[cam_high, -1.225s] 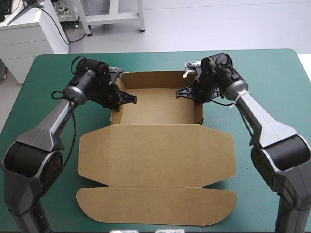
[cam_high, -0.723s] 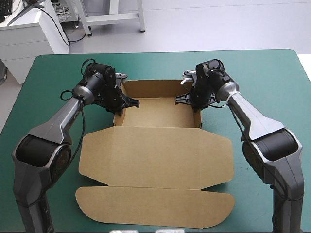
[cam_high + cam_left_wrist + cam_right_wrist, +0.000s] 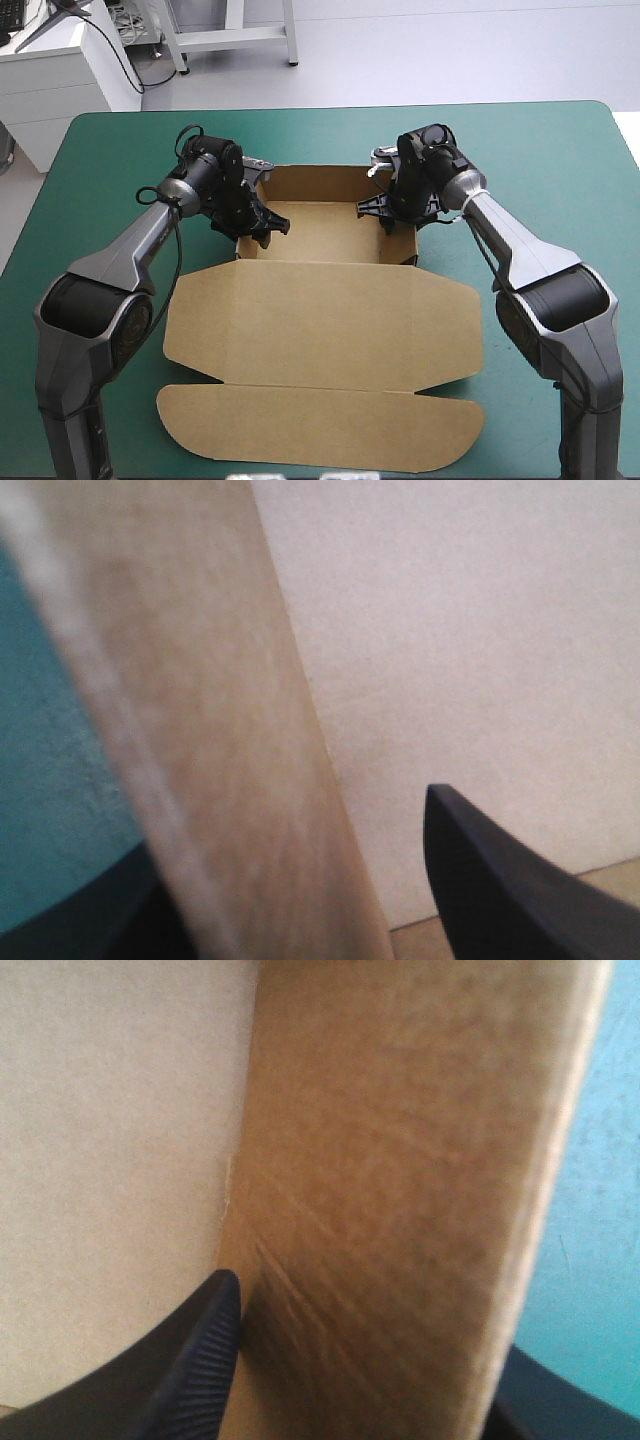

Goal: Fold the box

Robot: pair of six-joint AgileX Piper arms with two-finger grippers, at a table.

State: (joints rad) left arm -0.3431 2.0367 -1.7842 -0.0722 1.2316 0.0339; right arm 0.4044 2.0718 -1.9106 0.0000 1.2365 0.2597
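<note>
At the far middle of the teal-green tabletop [image 3: 560, 150] lies the brown box [image 3: 320, 320], its long flap reaching almost to the near edge. Its far part is already a tray [image 3: 325, 228]: the back wall [image 3: 320, 182] and both side walls stand upright around the floor. The lid [image 3: 320, 325] lies flat toward the near edge, and its long flap [image 3: 320, 425] is also flat beyond the crease.

The left claw [image 3: 265, 222] sits astride the left wall [image 3: 230, 780]. The left wrist view shows one black finger [image 3: 510, 890] inside the tray and the other outside over the tabletop. The inner finger stands a little clear of the board, so I judge this claw released rather than clamped. The right claw [image 3: 378, 205] sits astride the right wall [image 3: 400, 1210] in the same way. Its inner finger [image 3: 190, 1360] touches the board and the outer one is just behind it, but the claw is part open, not grasping the wall.

By my reckoning the job is well past halfway, since the walls are raised and the tray holds its shape. What seems to be left is firming or tucking the two side walls. Whether their tabs are fully seated cannot be seen from here. The lid and flap have not yet been worked.
</note>
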